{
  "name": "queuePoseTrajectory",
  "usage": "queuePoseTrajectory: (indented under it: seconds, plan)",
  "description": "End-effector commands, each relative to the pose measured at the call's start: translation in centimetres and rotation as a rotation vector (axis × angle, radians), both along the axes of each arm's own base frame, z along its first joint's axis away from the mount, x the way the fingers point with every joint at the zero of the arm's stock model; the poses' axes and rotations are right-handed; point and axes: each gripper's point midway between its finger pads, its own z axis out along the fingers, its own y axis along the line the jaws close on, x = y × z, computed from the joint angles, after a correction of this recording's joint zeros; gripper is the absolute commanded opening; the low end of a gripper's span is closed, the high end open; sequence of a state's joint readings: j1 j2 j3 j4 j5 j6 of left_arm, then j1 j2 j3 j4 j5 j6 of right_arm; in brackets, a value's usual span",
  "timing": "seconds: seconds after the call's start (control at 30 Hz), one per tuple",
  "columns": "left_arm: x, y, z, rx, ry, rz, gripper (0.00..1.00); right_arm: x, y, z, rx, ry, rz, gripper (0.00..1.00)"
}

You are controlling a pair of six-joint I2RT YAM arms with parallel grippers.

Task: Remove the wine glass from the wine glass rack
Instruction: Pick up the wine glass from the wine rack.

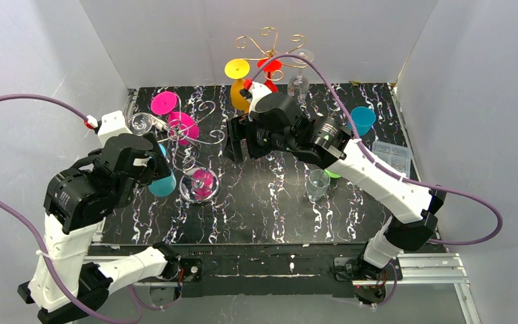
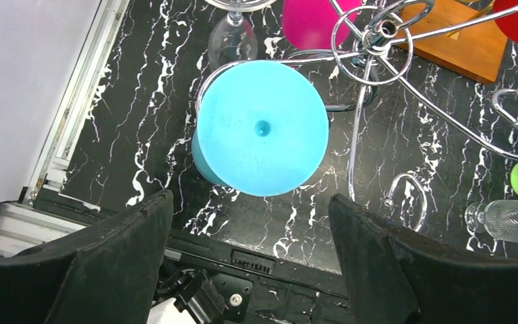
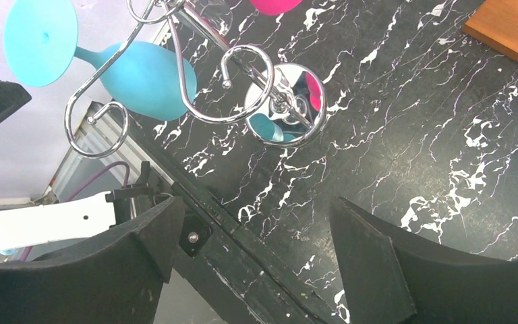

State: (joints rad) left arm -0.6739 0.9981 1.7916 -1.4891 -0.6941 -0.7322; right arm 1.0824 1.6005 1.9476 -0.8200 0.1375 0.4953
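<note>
A chrome wine glass rack (image 1: 199,138) stands at the left of the table on a round mirror base (image 3: 284,101). A cyan wine glass (image 1: 164,182) hangs upside down from one of its arms, and its round foot (image 2: 262,128) faces the left wrist camera. My left gripper (image 1: 154,160) is open just above and near that foot (image 2: 249,223), not touching it. My right gripper (image 1: 239,138) is open and empty to the right of the rack (image 3: 256,229). The cyan glass also shows in the right wrist view (image 3: 145,77).
Pink glasses (image 1: 164,102) and a clear glass (image 1: 141,123) hang on the same rack. A gold rack (image 1: 270,44) with yellow, red and clear glasses stands at the back on a wooden base (image 2: 462,40). A clear glass (image 1: 317,183), a cyan glass (image 1: 363,120) and a plastic tray (image 1: 391,155) are at the right.
</note>
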Motion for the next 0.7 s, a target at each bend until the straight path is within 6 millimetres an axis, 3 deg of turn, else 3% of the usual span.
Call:
queuePoseTrajectory:
  seconds: [0.0,0.13,0.2,0.67]
  plan:
    - [-0.3,1.6,-0.4,0.084,0.012,0.044,0.87,0.3,0.2,1.7,0.054,-0.039,-0.016,0.87]
    - [1.7,1.7,0.0,0.241,0.044,0.044,0.95,0.5,-0.3,1.8,0.037,-0.056,-0.029,0.89]
    - [2.8,0.9,0.3,0.278,0.050,-0.003,0.98,0.6,-0.6,1.7,0.028,-0.062,-0.038,0.91]
    - [4.2,1.2,-1.8,0.336,0.140,0.013,0.92,0.6,-1.2,1.6,0.022,-0.072,-0.051,0.91]
